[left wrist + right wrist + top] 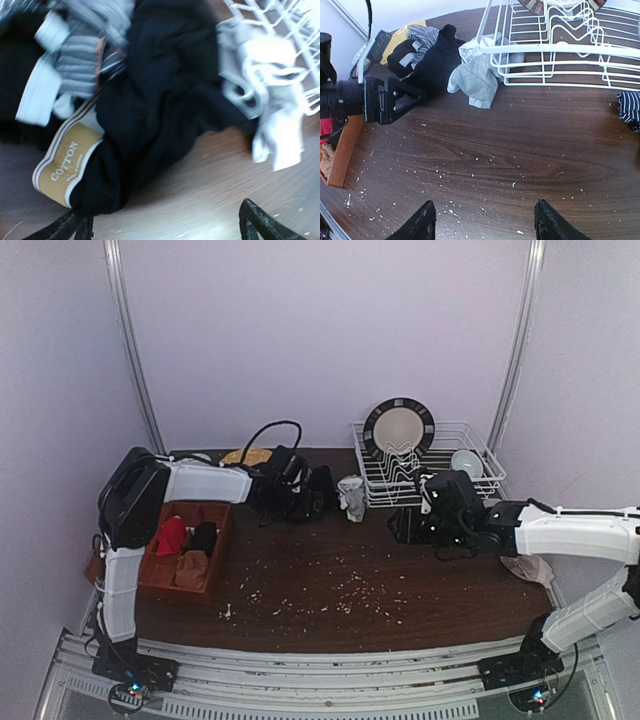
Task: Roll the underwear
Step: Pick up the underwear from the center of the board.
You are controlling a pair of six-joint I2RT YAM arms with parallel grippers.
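A heap of underwear lies at the back of the table: a black piece point(160, 100) with a tan "COTTON" waistband point(67, 165), and a striped one point(80, 62) behind it. A light grey piece point(477, 77) lies crumpled against the dish rack; from above it is a pale lump point(352, 498). My left gripper point(167, 230) is open, just short of the black piece's near edge, holding nothing. My right gripper point(485, 225) hangs open over bare wood near the table's middle right point(405, 525), nothing between its fingers.
A white wire dish rack point(470, 475) with a plate point(398, 430) and a bowl point(466, 462) stands at the back right. A wooden box point(215, 565) on the left holds red, black and tan rolled pieces. A striped sock point(630, 107) lies at the right. White crumbs dot the tabletop point(340, 595).
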